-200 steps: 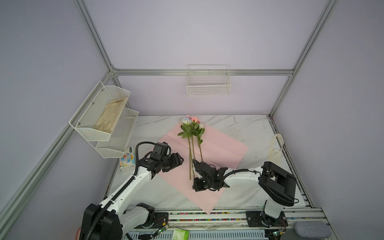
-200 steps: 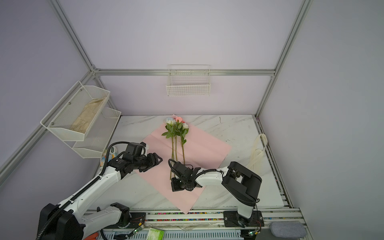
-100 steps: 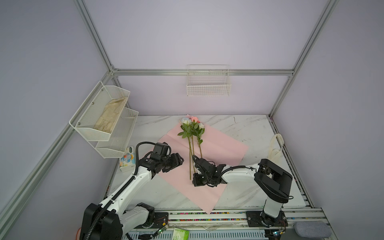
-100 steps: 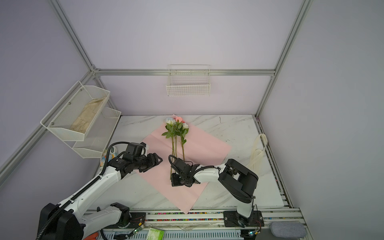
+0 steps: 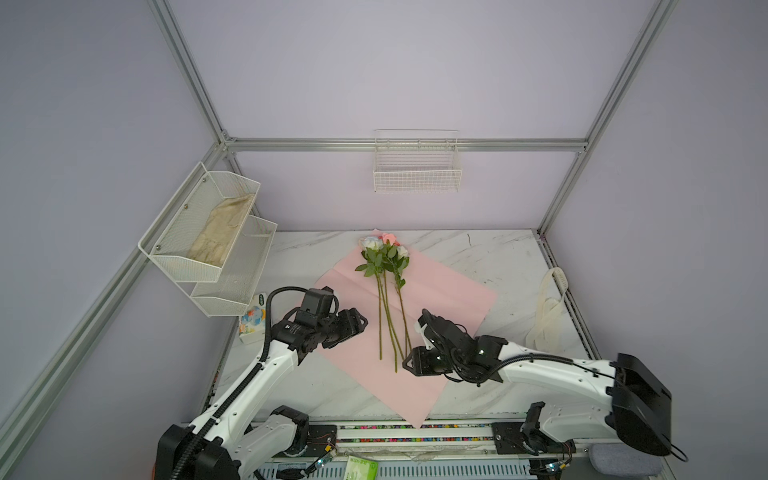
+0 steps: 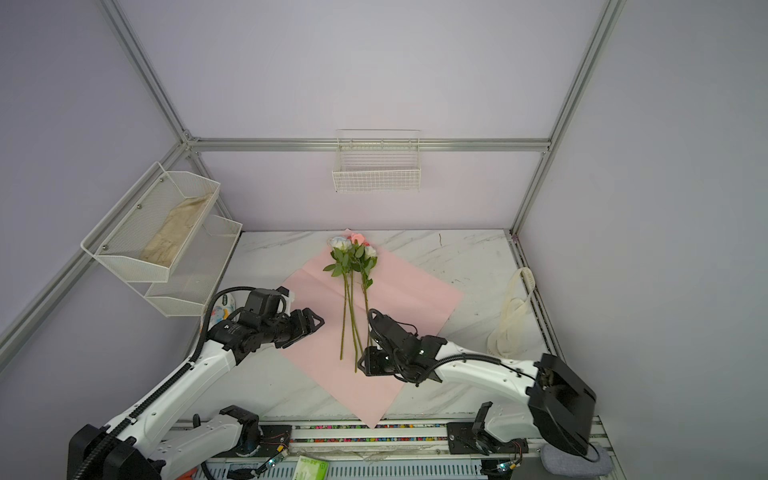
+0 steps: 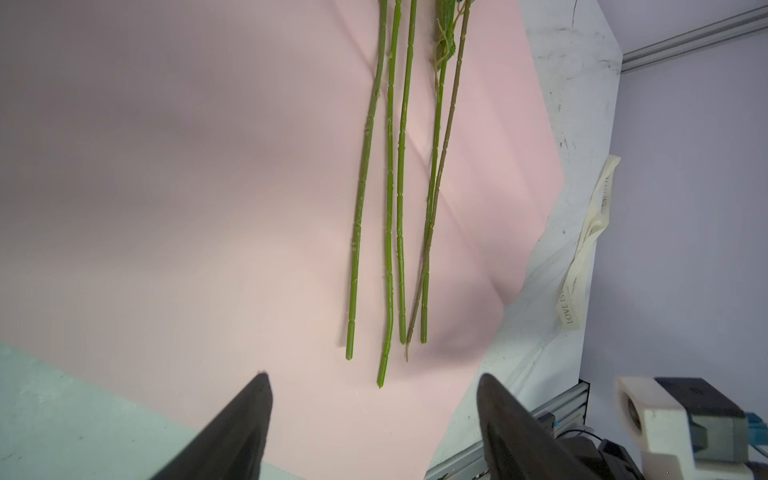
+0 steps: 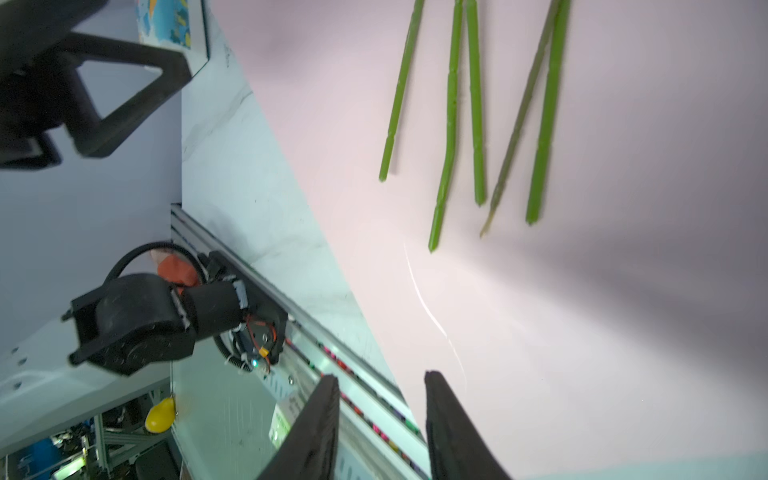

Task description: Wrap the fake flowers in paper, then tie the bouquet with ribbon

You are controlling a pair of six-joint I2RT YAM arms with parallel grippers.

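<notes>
The bouquet of fake flowers point(image 5: 384, 251) point(image 6: 353, 253) lies loose on a flat pink paper sheet point(image 5: 449, 295), heads toward the back wall and green stems point(image 7: 390, 208) point(image 8: 449, 145) pointing forward. In both top views my left gripper point(image 5: 359, 323) point(image 6: 318, 323) hovers left of the stems over the sheet's edge. It is open and empty, and the stem ends lie just beyond its tips point(image 7: 374, 380). My right gripper point(image 5: 409, 363) point(image 6: 362, 365) sits beside the stem ends on their right. Its jaws stand apart with nothing between them point(image 8: 380, 376).
A cream printed ribbon point(image 5: 548, 307) point(image 7: 590, 232) lies on the marble table at the right. A two-tier wire shelf point(image 5: 208, 241) hangs on the left wall, with a small colourful box point(image 5: 252, 324) below it. A wire basket point(image 5: 417, 166) hangs on the back wall.
My right gripper was shut near the stem ends; it has drawn back a little to the right and opened. My left gripper has opened somewhat wider in place.
</notes>
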